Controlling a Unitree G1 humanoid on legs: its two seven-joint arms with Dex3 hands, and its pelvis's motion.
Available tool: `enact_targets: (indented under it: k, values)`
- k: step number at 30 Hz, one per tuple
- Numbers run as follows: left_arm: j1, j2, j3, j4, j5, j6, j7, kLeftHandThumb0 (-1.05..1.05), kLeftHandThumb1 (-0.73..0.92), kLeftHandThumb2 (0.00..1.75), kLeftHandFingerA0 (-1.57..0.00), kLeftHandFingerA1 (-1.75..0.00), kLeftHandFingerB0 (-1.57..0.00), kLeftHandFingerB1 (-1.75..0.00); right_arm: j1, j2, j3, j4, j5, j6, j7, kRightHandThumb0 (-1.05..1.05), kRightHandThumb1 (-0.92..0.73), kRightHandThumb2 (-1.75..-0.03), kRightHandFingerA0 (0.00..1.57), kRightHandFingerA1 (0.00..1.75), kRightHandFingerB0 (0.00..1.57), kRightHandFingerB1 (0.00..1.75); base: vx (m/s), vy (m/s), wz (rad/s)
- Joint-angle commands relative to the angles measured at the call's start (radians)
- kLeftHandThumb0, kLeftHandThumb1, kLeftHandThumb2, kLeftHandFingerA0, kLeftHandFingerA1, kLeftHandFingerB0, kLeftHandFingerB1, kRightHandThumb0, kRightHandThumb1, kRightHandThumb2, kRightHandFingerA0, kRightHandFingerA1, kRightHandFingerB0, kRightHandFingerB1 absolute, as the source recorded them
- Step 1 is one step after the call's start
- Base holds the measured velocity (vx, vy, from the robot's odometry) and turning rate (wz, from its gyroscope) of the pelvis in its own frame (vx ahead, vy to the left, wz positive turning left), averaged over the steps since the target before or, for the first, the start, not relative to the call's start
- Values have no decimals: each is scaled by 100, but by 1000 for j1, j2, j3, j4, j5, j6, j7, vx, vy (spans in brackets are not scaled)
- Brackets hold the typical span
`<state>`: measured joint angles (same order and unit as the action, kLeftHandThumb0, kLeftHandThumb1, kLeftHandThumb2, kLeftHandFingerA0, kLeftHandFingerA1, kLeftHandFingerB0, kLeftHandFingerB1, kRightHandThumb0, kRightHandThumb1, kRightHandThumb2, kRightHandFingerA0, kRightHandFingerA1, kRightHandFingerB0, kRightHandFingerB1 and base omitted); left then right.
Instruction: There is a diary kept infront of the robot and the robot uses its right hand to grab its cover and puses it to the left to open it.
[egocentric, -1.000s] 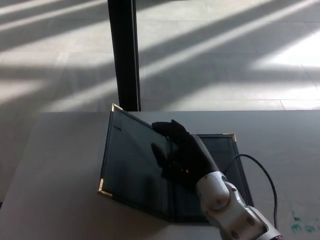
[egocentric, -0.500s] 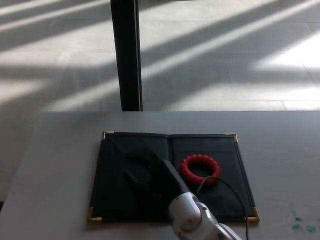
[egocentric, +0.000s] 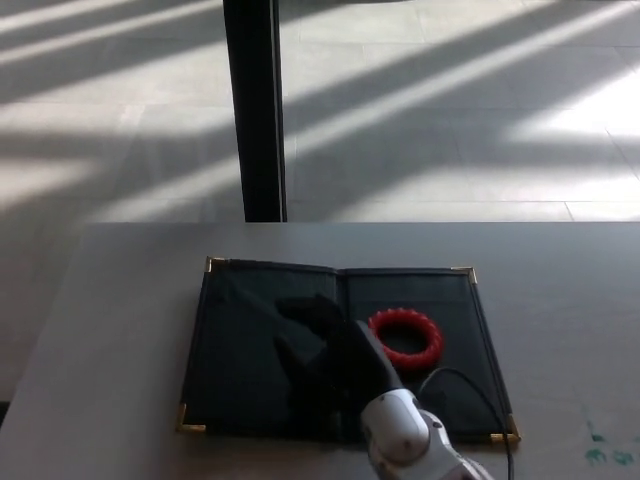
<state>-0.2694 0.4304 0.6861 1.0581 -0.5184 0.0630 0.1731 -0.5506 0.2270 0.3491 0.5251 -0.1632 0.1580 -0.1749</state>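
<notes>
One diary (egocentric: 240, 340) here, and it's lying fully open and flat on the grey table (egocentric: 110, 330), roughly in the middle of the tabletop. Both halves are black inside, and I count four little gold corner caps, one at each outer corner. The spine runs near-to-far down the centre.

One red ring (egocentric: 405, 338) with a bumpy, ridged edge sits on the right half, close to the spine. It's flat on the page, not touching the hand as far as I can see.

Only one robot hand shows: the right hand (egocentric: 325, 360), black, coming in from the near edge. It sits over the diary's left half just beside the spine, with the fingers stretched out toward the far left. Black on black though, so I honestly can't tell how wide the fingers are or whether it's pressing on the page. The silver-white wrist (egocentric: 405, 440) is behind it, with one black cable (egocentric: 470, 385) looping off to the right over the near right part of the diary.

Far side of the table there's one dark vertical post (egocentric: 255, 110) standing on a tiled floor (egocentric: 450, 120) striped with sunlight.
</notes>
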Motion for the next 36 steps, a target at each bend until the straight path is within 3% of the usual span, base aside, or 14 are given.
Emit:
enact_targets:
  k: [1, 3, 5, 6, 7, 16, 21, 22, 23, 24, 27, 28, 29, 36]
  values:
    - [24, -3, 10, -18, -3, 16, 4, -104, 92, 106, -21, -122, -10, -92, -95, -11, -139, -137, 71, 123, 40, -80, -89, -69, 32, 56, 29, 48, 0, 0, 0]
    - [18, -16, 26, -16, -5, 3, 75, -102, 88, 129, -43, -99, -29, -81, -132, -3, -220, -223, 140, 237, 66, -81, -92, -69, 24, 43, 23, 44, 0, 0, 0]
    - [20, -15, 20, -13, 6, -1, 85, -104, 92, 97, -40, -109, -28, -87, -166, -4, -325, -314, 236, 288, 60, -82, -90, -67, 20, 48, 20, 44, 0, 0, 0]
    - [20, -13, 20, -5, 10, -7, 87, -105, 92, 96, -40, -110, -29, -88, -188, -10, -389, -374, 287, 343, 57, -38, -50, -112, 0, 52, 0, 51, 0, 0, 0]
    - [22, -12, 17, -4, 16, -9, 90, -105, 92, 97, -43, -109, -32, -88, -195, -17, -418, -402, 311, 369, 57, -81, -91, -69, 20, 47, 17, 41, 0, 0, 0]
    - [53, -16, 33, 8, -1, -24, 57, -105, 92, 99, -34, -117, -22, -93, -197, -240, -687, -561, 431, 506, 121, -79, -92, -69, 24, 44, 20, 40, 0, 0, 0]
    - [64, -16, 47, -3, -8, -15, 85, -104, 92, 95, -42, -113, -31, -92, -86, -413, -808, -603, 402, 446, 184, -77, -92, -75, 26, 44, 23, 42, 0, 0, 0]
    - [67, -15, 45, -7, -6, -12, 84, -105, 90, 123, -41, -102, -36, -88, -71, -431, -840, -608, 406, 445, 179, -82, -75, -104, 32, 55, 30, 53, 0, 0, 0]
    - [74, -14, 42, -21, -3, -4, 83, -104, 92, 99, -35, -122, -25, -99, -42, -467, -892, -617, 406, 444, 172, -79, -92, -70, 44, 51, 38, 46, 0, 0, 0]
    - [80, -14, 40, -35, 0, 4, 78, -97, 91, 142, -54, -103, -15, -74, -14, -501, -933, -624, 404, 445, 170, -77, -92, -69, 45, 52, 38, 46, 0, 0, 0]
    - [80, -1, 46, -26, -5, 6, 63, -94, 89, 140, -52, -101, -13, -71, 20, -547, -988, -608, 418, 432, 186, -80, -91, -71, 46, 54, 37, 46, 0, 0, 0]
    - [77, 0, 44, -26, 1, 9, 79, -105, 92, 100, -39, -108, -26, -86, 76, -602, -1063, -610, 421, 453, 196, -75, -92, -70, 48, 52, 41, 45, 0, 0, 0]
    - [82, -4, 47, -40, 0, 12, 85, -95, 92, 142, -54, -104, -16, -74, 116, -634, -1092, -597, 431, 432, 233, -76, -92, -74, 48, 55, 41, 46, 0, 0, 0]
    - [79, 6, 61, -17, -7, -12, 56, -98, 92, 142, -50, -104, -12, -74, 372, -691, -1304, -498, 396, 288, 213, -79, -90, -67, 66, 52, 54, 46, 0, 0, 0]
